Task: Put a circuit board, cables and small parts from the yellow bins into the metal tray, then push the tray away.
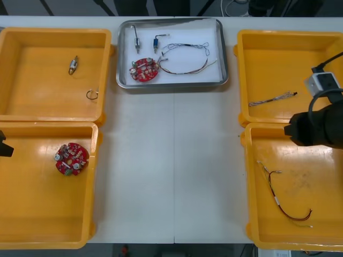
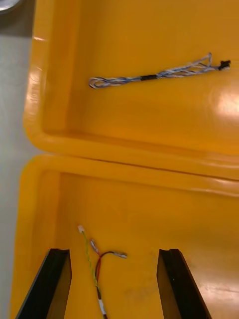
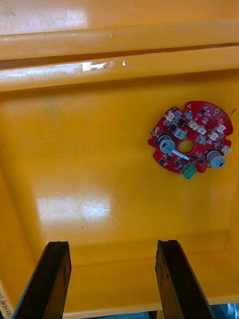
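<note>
Light, matt tabletop, pale grey-white, bare along its middle strip. One thin straight seam runs front to back through that strip. The right wrist view shows the same top as a plain grey band.

Beyond the far edge: dark floor. A thin white cord lies looped on it, toward the robot's right. A dark slanted bar crosses the floor toward the robot's left; kind not identifiable.
</note>
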Robot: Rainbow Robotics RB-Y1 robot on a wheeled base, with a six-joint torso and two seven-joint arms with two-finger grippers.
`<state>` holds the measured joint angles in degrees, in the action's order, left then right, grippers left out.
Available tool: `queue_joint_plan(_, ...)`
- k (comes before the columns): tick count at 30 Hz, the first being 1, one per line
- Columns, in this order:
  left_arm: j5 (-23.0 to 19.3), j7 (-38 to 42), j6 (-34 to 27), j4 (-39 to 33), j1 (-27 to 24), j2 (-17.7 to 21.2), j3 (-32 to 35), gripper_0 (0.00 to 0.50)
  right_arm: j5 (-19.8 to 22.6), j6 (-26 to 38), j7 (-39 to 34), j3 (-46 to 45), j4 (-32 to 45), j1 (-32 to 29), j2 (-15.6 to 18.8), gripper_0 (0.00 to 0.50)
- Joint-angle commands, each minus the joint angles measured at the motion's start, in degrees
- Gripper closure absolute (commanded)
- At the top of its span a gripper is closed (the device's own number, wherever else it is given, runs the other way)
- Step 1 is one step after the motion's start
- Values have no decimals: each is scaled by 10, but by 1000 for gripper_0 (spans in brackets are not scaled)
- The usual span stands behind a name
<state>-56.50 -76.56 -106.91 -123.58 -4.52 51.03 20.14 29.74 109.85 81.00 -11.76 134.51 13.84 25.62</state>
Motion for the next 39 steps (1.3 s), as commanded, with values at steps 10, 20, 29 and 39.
queue_joint_plan(10, -2, -25, 5, -14, 8, 9, 17, 0, 46, 2, -34, -105, 25, -116, 45, 0)
queue_joint_plan(20, -2, -25, 5, -14, 8, 9, 17, 0, 56, 2, -56, -105, 15, -131, 55, 0)
queue_joint_plan(29, -2, -25, 5, -14, 8, 9, 17, 0, 90, 2, -72, -99, 15, -123, 61, 0)
queue_joint_plan(39, -2, -25, 5, -14, 8, 9, 17, 0, 88, 2, -74, -99, 15, -124, 65, 0)
